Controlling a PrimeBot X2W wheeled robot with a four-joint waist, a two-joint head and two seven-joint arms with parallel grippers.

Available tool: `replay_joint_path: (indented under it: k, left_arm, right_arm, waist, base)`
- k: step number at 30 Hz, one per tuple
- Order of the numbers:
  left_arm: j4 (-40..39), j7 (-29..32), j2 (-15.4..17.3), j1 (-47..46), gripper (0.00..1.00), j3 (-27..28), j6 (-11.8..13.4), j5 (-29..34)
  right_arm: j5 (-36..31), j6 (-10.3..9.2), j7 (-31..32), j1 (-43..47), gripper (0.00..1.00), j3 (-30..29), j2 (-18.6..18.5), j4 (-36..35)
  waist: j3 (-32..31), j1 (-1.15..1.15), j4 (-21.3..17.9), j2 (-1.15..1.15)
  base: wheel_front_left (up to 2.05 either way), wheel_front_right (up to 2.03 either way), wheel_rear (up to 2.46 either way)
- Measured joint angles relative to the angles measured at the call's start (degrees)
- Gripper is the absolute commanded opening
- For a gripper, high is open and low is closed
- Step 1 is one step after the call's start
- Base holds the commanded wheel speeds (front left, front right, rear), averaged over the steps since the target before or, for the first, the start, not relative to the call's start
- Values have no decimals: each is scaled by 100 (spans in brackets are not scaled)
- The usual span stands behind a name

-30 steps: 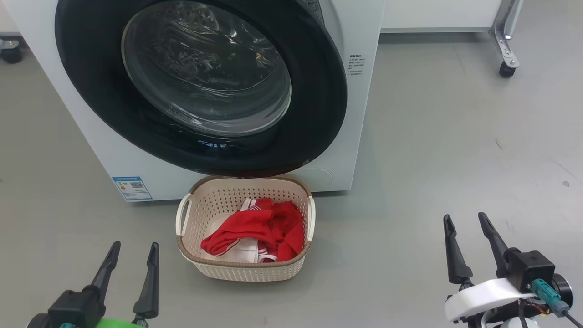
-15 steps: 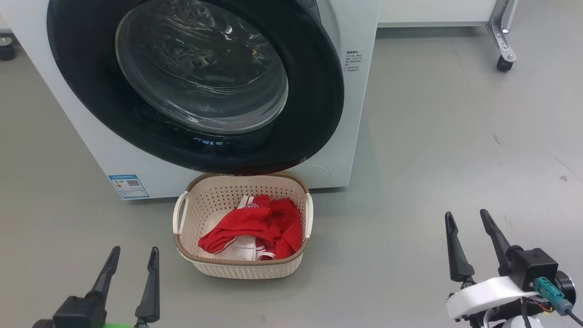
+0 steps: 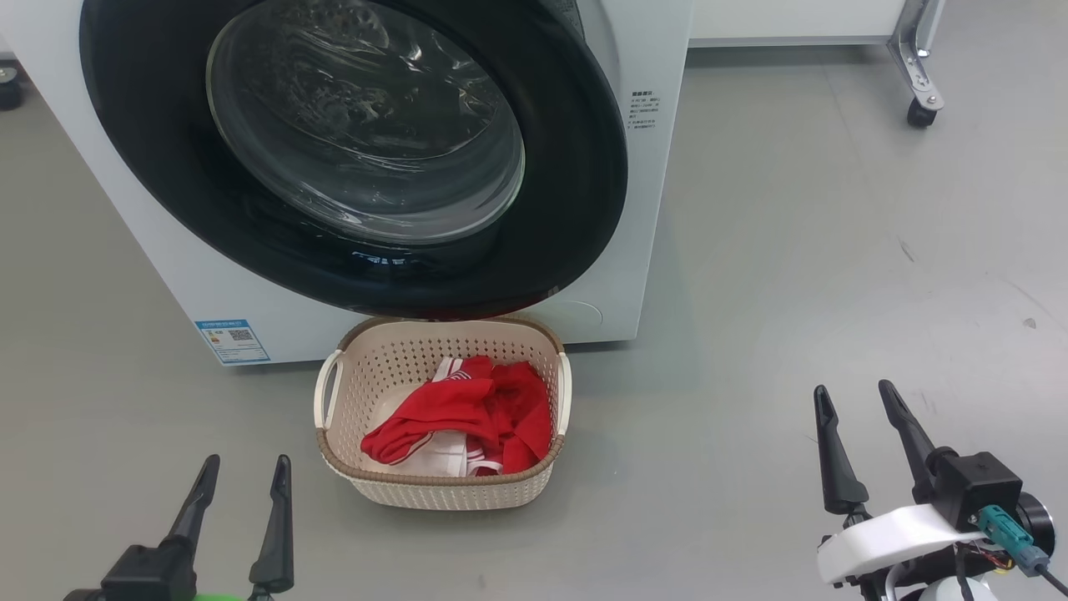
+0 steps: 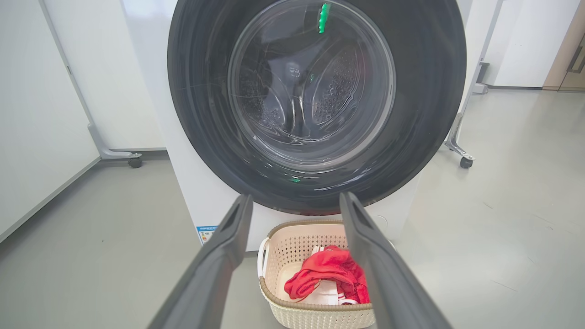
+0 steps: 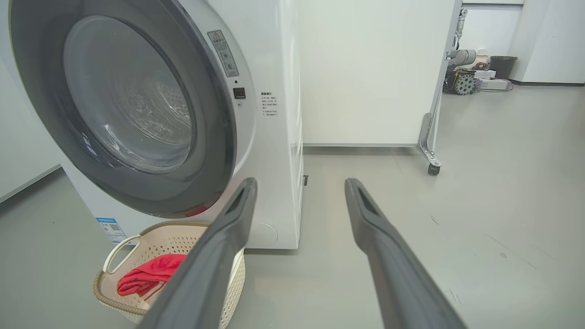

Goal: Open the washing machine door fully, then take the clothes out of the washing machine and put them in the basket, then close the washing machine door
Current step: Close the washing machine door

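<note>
Clothes [image 3: 467,413], red with white trim, lie heaped in the cream basket [image 3: 450,498], which stands on the grey floor [image 3: 793,250] against the washing machine [image 3: 655,250], below the partly open washing machine door [image 3: 576,167]. The left gripper [image 3: 248,463] and right gripper [image 3: 853,391] hover either side, fingers spread apart and empty.

We find the washing machine door [image 3: 576,209] standing partly open on the washing machine [image 3: 659,209], barring the drum behind its glass. The basket [image 3: 450,492] stands just before the machine's base, its back rim under the door's lower edge. Its mouth is open from above and from our side, with the clothes [image 3: 467,409] heaped low inside. Open floor [image 3: 793,292] separates the basket from the left gripper [image 3: 248,461] and the right gripper [image 3: 853,389], both spread. A castored frame leg [image 3: 918,83] stands well apart at right.
</note>
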Motion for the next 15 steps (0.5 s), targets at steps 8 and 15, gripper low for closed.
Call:
replay_joint_path:
  k: [8, 15]
  left_arm:
    - [31, -42, -3, -2, 100, 4, 54, 37]
    - [57, -44, -9, -2, 100, 2, 57, 38]
  right_arm:
    - [1, 0, 36, 0, 0, 0, 0, -46]
    - [4, 5, 57, 1, 0, 1, -4, -74]
  waist:
    - [15, 0, 4, 0]
    - [17, 0, 12, 0]
  base:
    - [0, 0, 0]
    - [0, 0, 0]
